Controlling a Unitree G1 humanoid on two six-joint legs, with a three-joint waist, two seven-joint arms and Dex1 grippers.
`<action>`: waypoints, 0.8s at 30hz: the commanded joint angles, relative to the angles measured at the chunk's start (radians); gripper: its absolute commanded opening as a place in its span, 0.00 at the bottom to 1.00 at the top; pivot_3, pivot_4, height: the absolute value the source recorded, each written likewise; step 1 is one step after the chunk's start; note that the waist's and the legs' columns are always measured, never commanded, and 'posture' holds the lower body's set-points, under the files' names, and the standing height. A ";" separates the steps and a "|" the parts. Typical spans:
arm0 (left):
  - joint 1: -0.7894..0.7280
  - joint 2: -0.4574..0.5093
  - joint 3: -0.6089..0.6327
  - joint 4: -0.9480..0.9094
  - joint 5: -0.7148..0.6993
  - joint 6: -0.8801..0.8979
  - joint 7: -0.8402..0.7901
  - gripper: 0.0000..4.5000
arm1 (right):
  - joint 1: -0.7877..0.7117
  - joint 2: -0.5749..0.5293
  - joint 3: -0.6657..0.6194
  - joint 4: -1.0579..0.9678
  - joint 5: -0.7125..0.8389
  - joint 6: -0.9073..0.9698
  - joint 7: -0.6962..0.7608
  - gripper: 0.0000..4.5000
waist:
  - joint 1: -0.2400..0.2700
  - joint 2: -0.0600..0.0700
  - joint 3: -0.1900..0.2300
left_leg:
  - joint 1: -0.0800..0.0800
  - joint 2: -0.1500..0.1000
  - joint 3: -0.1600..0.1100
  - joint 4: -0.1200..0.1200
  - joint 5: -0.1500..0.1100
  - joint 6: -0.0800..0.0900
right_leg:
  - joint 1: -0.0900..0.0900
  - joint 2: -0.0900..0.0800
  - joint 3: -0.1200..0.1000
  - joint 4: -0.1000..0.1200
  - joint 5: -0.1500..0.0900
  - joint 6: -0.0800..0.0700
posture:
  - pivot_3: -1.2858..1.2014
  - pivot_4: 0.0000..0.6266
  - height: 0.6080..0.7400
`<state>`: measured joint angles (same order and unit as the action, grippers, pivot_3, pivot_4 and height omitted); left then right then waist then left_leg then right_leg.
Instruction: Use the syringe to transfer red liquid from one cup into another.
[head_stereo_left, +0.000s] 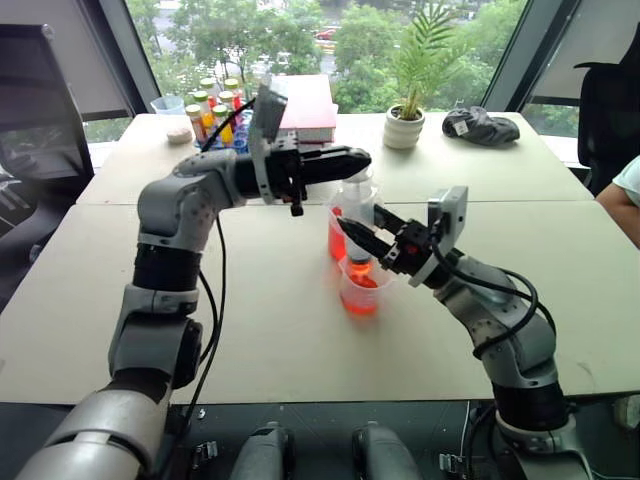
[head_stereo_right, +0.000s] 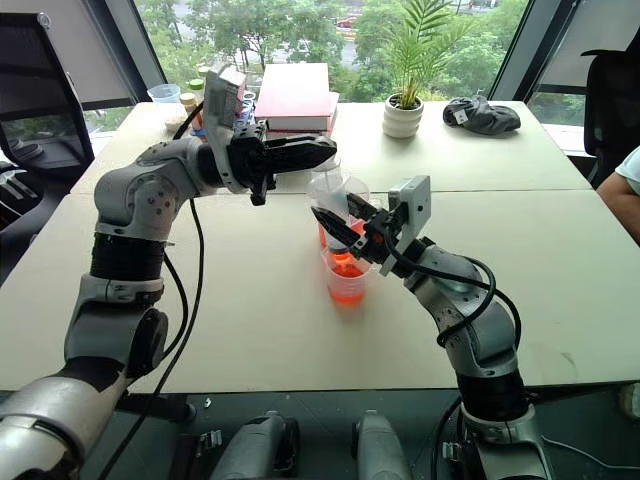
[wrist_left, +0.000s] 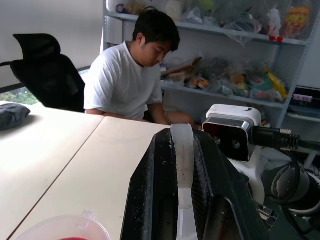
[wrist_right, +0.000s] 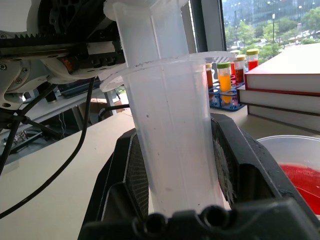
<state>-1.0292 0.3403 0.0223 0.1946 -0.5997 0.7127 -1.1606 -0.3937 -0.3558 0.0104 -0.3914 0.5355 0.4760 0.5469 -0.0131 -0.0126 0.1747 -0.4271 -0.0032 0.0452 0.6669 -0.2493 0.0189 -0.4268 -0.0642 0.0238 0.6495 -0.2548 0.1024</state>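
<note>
The right gripper (head_stereo_right: 335, 228) squeezes the clear barrel of the syringe (wrist_right: 172, 135), which stands upright between its fingers. Just below that gripper sits the short cup (head_stereo_right: 346, 282), with the syringe tip inside it. The left gripper (head_stereo_right: 322, 150) is clamped on the white plunger (wrist_left: 183, 157) at the top. The tall cup (head_stereo_right: 327, 200) of red liquid (wrist_right: 302, 182) stands right behind the right gripper.
</note>
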 joint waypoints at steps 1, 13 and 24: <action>0.044 -0.019 -0.092 -0.040 0.004 0.036 -0.023 0.01 | -0.090 -0.002 -0.106 -0.091 0.045 -0.033 -0.049 0.32 | 0.000 0.000 0.000 | 0.000 0.000 0.000 0.000 0.000 0.000 | 0.000 0.000 0.000 0.000 0.000 0.000 | 0.52 0.24 1.00; 0.072 -0.048 -0.115 -0.039 0.012 0.043 -0.012 0.01 | -0.143 -0.048 -0.161 -0.131 0.124 0.038 -0.082 0.32 | 0.000 0.000 0.000 | 0.000 0.000 0.000 0.000 0.000 0.000 | 0.000 0.000 0.000 0.000 0.000 0.000 | 0.52 0.24 1.00; 0.025 -0.035 -0.062 -0.008 -0.003 0.052 0.012 0.26 | -0.112 -0.045 -0.131 -0.137 0.133 0.059 -0.094 0.32 | 0.003 0.000 0.000 | 0.000 0.000 0.000 0.000 0.000 0.000 | 0.000 0.000 0.000 0.000 0.000 0.000 | 0.52 0.24 1.00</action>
<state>-1.0137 0.3061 0.0200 0.1744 -0.6039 0.7252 -1.1304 -0.4395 -0.4116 -0.0304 -0.4394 0.6433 0.5971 0.4828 -0.0104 -0.0126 0.1747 -0.4272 -0.0034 0.0451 0.6670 -0.2493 0.0190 -0.4266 -0.0643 0.0237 0.6491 -0.2548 0.1024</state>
